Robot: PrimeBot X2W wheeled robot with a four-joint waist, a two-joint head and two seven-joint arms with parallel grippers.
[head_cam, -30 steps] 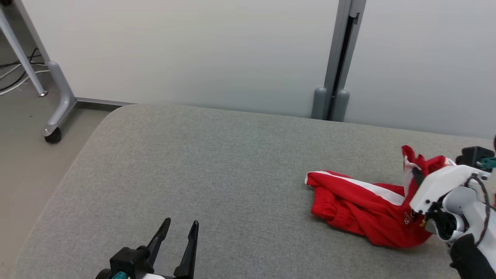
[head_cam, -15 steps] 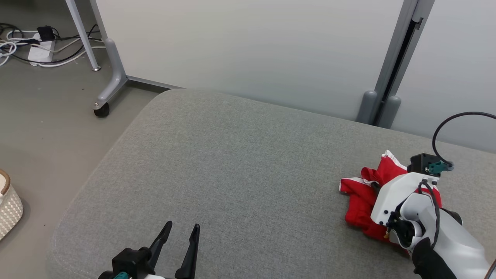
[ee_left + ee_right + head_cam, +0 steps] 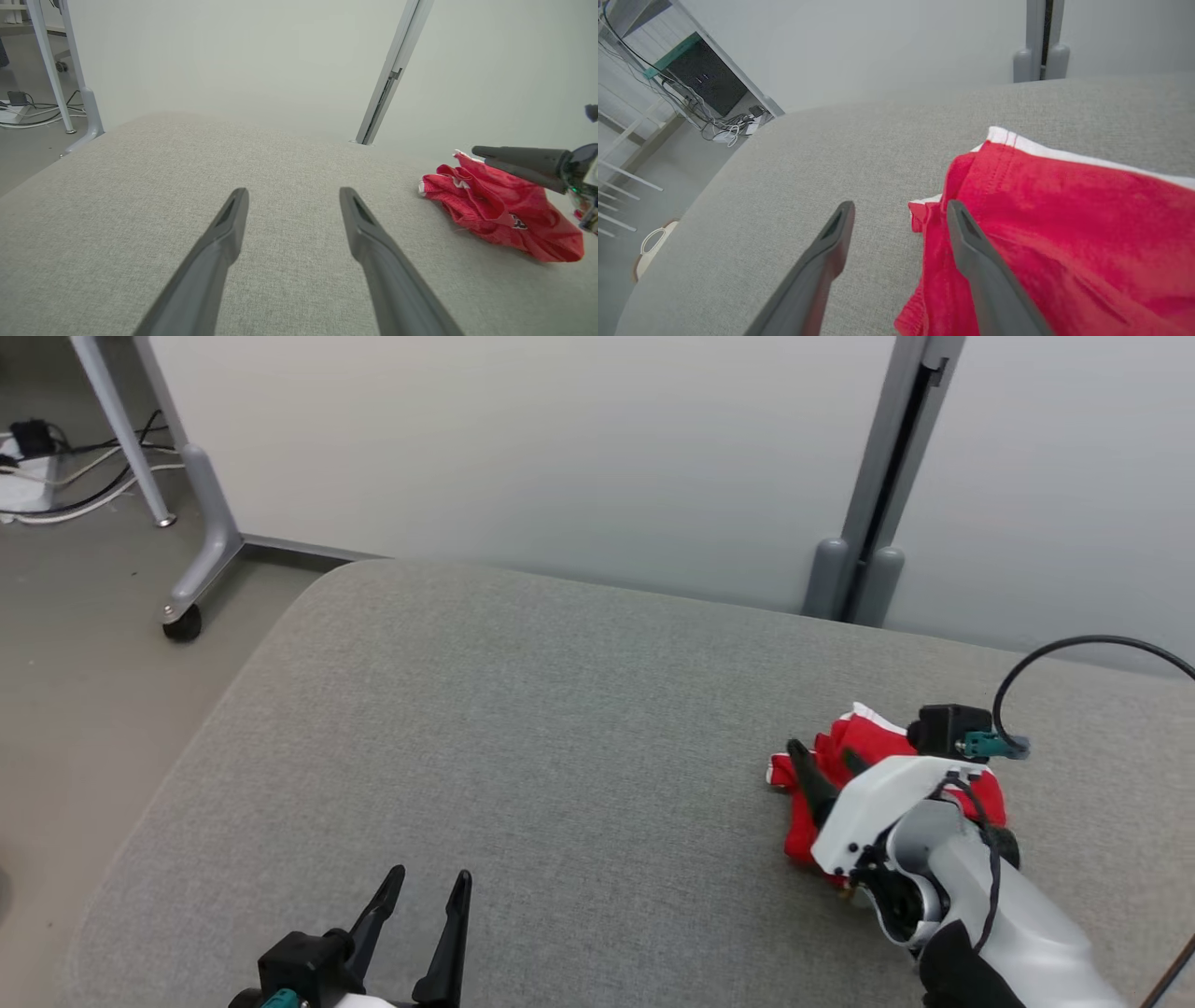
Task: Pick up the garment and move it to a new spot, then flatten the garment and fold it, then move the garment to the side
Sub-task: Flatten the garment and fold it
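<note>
A red garment (image 3: 873, 739) with white trim lies bunched on the grey padded surface (image 3: 513, 728) at the right. My right gripper (image 3: 822, 754) hovers over its left edge, jaws open, nothing pinched between them. In the right wrist view one finger lies over the red cloth (image 3: 1064, 224) and the other over bare grey fabric, with the right gripper (image 3: 901, 205) spread wide. My left gripper (image 3: 429, 875) stands open and empty near the front edge, well left of the garment. The left wrist view has the left gripper (image 3: 294, 191) over bare fabric and the garment (image 3: 504, 214) at its right, under the right gripper (image 3: 481, 156).
A pale wall and a grey partition post (image 3: 854, 579) stand right behind the surface. A wheeled table leg (image 3: 187, 607) and cables (image 3: 37, 476) are on the floor at the far left. A basket (image 3: 649, 242) sits on the floor off the surface's left edge.
My right gripper went from shut on the garment to open, letting it go; the cloth went from stretched out to a bunched heap. The head camera shifted. My left gripper stayed put.
</note>
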